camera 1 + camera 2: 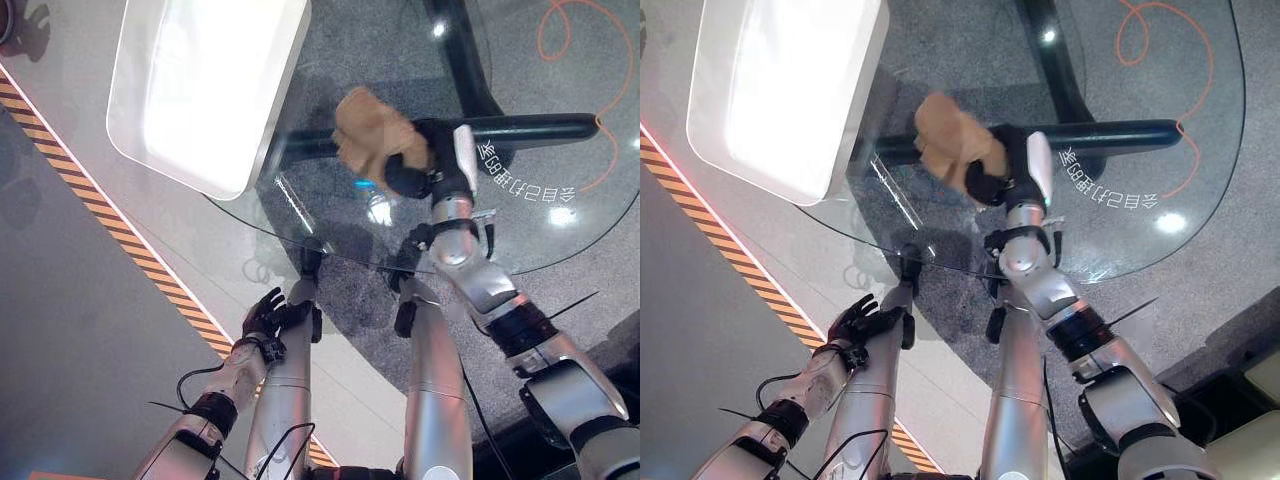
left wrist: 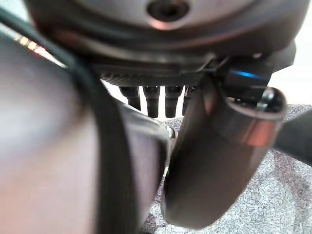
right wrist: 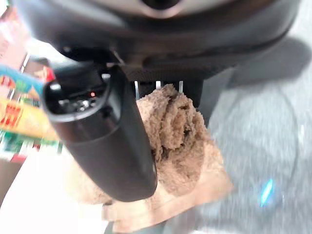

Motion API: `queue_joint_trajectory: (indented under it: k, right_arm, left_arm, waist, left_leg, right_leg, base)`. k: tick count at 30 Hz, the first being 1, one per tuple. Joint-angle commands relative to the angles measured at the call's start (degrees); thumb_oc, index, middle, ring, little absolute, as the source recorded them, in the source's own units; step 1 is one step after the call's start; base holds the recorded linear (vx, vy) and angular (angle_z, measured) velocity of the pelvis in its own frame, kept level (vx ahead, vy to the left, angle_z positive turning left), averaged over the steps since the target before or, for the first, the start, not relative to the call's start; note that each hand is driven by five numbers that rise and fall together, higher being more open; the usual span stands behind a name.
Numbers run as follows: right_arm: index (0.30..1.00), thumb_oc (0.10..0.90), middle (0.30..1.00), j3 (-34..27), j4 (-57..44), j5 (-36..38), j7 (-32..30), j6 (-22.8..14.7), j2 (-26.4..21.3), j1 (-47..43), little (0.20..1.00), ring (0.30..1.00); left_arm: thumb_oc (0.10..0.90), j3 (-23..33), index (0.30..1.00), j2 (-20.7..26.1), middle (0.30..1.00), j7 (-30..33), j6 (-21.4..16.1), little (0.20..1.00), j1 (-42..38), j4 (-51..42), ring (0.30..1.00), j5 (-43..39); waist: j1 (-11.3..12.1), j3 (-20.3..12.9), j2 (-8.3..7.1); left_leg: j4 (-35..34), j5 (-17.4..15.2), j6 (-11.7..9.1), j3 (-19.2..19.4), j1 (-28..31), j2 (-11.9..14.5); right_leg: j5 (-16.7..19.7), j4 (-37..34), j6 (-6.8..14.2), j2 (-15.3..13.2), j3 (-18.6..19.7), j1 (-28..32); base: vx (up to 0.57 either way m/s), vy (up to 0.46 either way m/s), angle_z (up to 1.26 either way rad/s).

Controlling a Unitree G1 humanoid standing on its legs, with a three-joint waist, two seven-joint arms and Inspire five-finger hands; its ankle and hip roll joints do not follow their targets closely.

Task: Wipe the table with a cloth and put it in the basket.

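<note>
Above round glass table [image 1: 560, 250], right hand [image 1: 415, 170] fingers clutch bunched fuzzy tan cloth [image 1: 370, 130].

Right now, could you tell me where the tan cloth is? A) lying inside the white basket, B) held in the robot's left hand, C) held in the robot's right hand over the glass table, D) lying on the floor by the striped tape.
C: the tan cloth is bunched in the right hand, whose fingers curl round it over the glass table, beside the white basket; the left hand hangs low, holding nothing.
</note>
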Motion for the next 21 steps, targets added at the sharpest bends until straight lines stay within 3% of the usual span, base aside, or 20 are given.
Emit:
queue_joint_trajectory:
  k: [1, 2, 4, 6, 7, 8, 10, 12, 15, 16, 21]
  right_arm:
    - [0.300, 0.100, 0.300, -5.56, -6.27, -1.99, -5.93, -0.65, -6.04, 0.15, 0.200, 0.300]
    - [0.300, 0.100, 0.300, -6.04, -6.30, -1.98, -6.04, -0.53, -6.66, -0.89, 0.200, 0.300]
    - [0.300, 0.100, 0.300, -6.41, -5.73, -2.01, -6.63, -0.46, -7.71, 0.09, 0.200, 0.300]
    - [0.300, 0.100, 0.300, -7.27, -5.16, -1.55, -8.11, -0.65, -9.52, -0.94, 0.200, 0.300]
    - [0.300, 0.100, 0.300, -7.59, -4.24, -0.44, -9.62, -0.97, -10.24, -0.04, 0.200, 0.300]
    - [0.300, 0.100, 0.300, -8.20, -3.88, 0.01, -10.34, -1.22, -10.90, -1.07, 0.200, 0.300]
    - [0.300, 0.100, 0.300, -8.40, -3.23, 0.84, -11.62, -1.50, -11.36, -0.26, 0.200, 0.300]
    - [0.300, 0.100, 0.300, -9.50, -2.77, 1.36, -13.11, -1.87, -12.28, -1.02, 0.200, 0.300]
    - [0.300, 0.100, 0.300, -10.88, -1.90, 3.61, -17.56, -2.89, -13.45, 0.38, 0.200, 0.300]
    - [0.300, 0.100, 0.300, -11.30, -2.00, 3.67, -17.70, -3.00, -13.75, -0.46, 0.200, 0.300]
    - [0.300, 0.100, 0.300, -16.04, -1.51, 6.56, -26.05, -8.00, -15.84, 1.68, 0.200, 0.300]
  left_arm:
    - [0.800, -0.91, 0.900, -2.68, 0.900, -1.38, 0.15, 0.900, 8.69, -1.23, 0.900, -0.03]
    - [0.800, -0.47, 0.900, -2.52, 0.900, -1.49, 0.00, 0.900, 7.68, -1.32, 0.900, -0.07]
    - [0.800, -0.56, 0.900, -2.29, 0.900, -2.04, -0.14, 0.900, 9.04, -1.35, 0.900, -0.11]
    - [0.800, -0.27, 0.900, -1.84, 0.900, -2.47, -0.44, 0.900, 8.21, -1.59, 0.900, -0.46]
    - [0.800, -0.67, 0.900, -1.61, 0.900, -2.83, -0.55, 0.900, 9.54, -1.71, 0.900, -0.67]
    - [0.800, -0.30, 0.900, -1.36, 0.900, -3.03, -0.63, 0.900, 8.56, -1.83, 0.900, -0.76]
    - [0.800, -0.59, 0.900, -1.18, 0.900, -3.49, -0.79, 0.900, 9.91, -1.70, 0.900, -0.88]
    - [0.800, -0.38, 0.900, -0.83, 0.900, -3.71, -0.95, 0.900, 9.03, -1.93, 0.900, -1.14]
    - [0.800, -0.94, 0.900, -0.79, 0.900, -3.64, -1.19, 0.900, 10.59, -2.26, 0.900, -1.49]
    - [0.800, -0.59, 0.900, -0.67, 0.900, -3.61, -1.20, 0.900, 9.57, -2.42, 0.900, -1.50]
    - [0.800, -0.42, 0.900, 0.08, 0.900, -3.82, -1.80, 0.900, 10.30, -3.15, 0.900, -2.45]
  waist:
    - [-0.24, -1.12, 1.79]
    - [-0.45, -1.12, 1.67]
    - [-0.32, -1.12, 1.78]
    - [-0.61, -1.12, 1.77]
    - [-0.47, -1.12, 2.00]
    - [-0.65, -1.12, 1.94]
    - [-0.49, -1.12, 2.12]
    - [-0.73, -1.12, 2.06]
    - [-0.74, -1.12, 2.17]
    - [-0.91, -1.12, 2.05]
    - [-1.52, -1.12, 1.87]
  left_leg:
    - [2.80, -4.62, 3.27, 6.21, -1.30, -3.01]
    - [2.33, -2.74, 3.52, 6.52, -3.38, -3.18]
    - [2.91, -4.71, 3.31, 6.26, -1.51, -2.98]
    - [2.40, -2.88, 3.57, 6.56, -3.62, -3.16]
    - [2.90, -4.83, 3.31, 6.21, -1.71, -3.04]
    - [2.38, -2.97, 3.57, 6.52, -3.74, -3.22]
    - [2.81, -4.90, 3.32, 6.20, -1.68, -3.06]
    - [2.13, -3.00, 3.52, 6.56, -3.59, -3.26]
    - [2.45, -4.96, 3.31, 6.25, -1.59, -3.12]
    - [1.96, -3.10, 3.54, 6.58, -3.57, -3.28]
    - [1.33, -3.01, 3.65, 6.81, -3.56, -3.35]
  right_leg:
    - [4.05, -5.77, 2.17, 5.10, 1.26, -0.38]
    - [5.88, -6.59, 1.79, 4.87, 1.03, -2.22]
    - [3.95, -5.62, 2.13, 5.21, 1.27, -0.59]
    - [5.79, -6.49, 1.79, 5.03, 1.15, -2.51]
    - [3.96, -5.71, 2.19, 5.36, 1.52, -0.84]
    - [5.80, -6.58, 1.84, 5.15, 1.33, -2.64]
    - [3.90, -5.73, 2.19, 5.48, 1.60, -0.85]
    - [5.74, -6.81, 1.84, 5.34, 1.47, -2.49]
    - [3.92, -6.34, 2.21, 5.80, 1.91, -0.64]
    - [5.74, -7.17, 1.87, 5.56, 1.69, -2.39]
    - [6.09, -8.22, 2.01, 6.02, 2.00, -2.25]
  base:
    - [0.00, 0.000, 0.00]
    - [-0.05, -0.008, -0.02]
    - [0.00, 0.000, -0.02]
    - [0.01, 0.002, -0.06]
    - [0.01, 0.000, -0.05]
    - [0.01, 0.000, -0.05]
    - [0.00, 0.003, -0.05]
    - [-0.02, 0.007, -0.09]
    - [0.04, 0.012, -0.07]
    - [-0.05, 0.005, -0.05]
    - [-0.02, 0.010, -0.07]
